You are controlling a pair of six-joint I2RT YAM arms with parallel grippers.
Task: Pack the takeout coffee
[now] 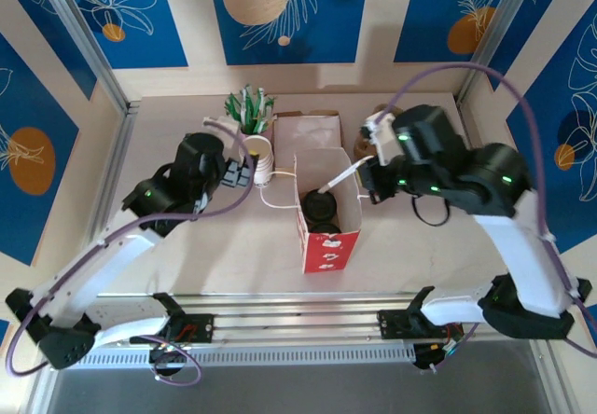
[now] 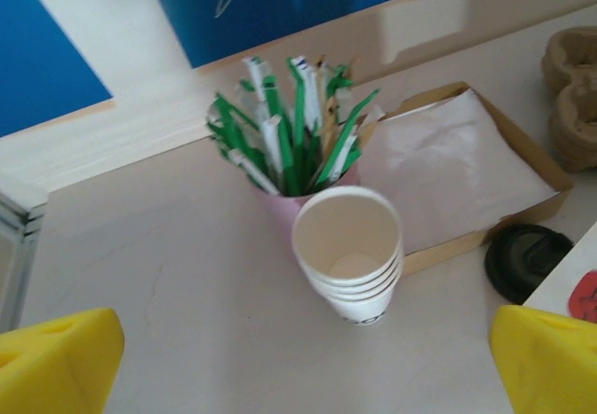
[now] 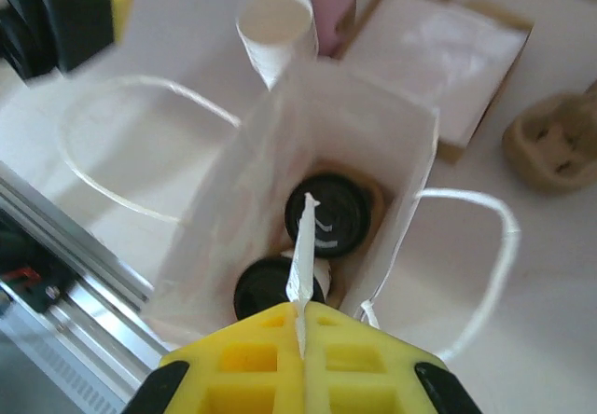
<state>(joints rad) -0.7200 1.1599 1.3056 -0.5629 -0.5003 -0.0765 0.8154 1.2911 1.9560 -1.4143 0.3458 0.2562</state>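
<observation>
Right jaws: clenched on a thin white strip (image 3: 303,246) reaching out over the paper bag (image 3: 242,200).
Left jaws: released and spread wide, holding nothing, to the left of the bag, facing a stack of empty cups (image 2: 347,246).
Coffee cups: two (image 3: 328,213) (image 3: 270,288), lids up, side by side on the bag's floor.
Handling: probably light, with soft paper walls that crush easily; the best grip is gentle, just under the stiffer lid, kept upright.
Bag: open and upright on the tabletop (image 2: 168,274).

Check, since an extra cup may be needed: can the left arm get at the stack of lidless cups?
Probably yes: the open left gripper faces the stack of lidless cups, nothing between; the pink cup of sticks stands behind.
</observation>
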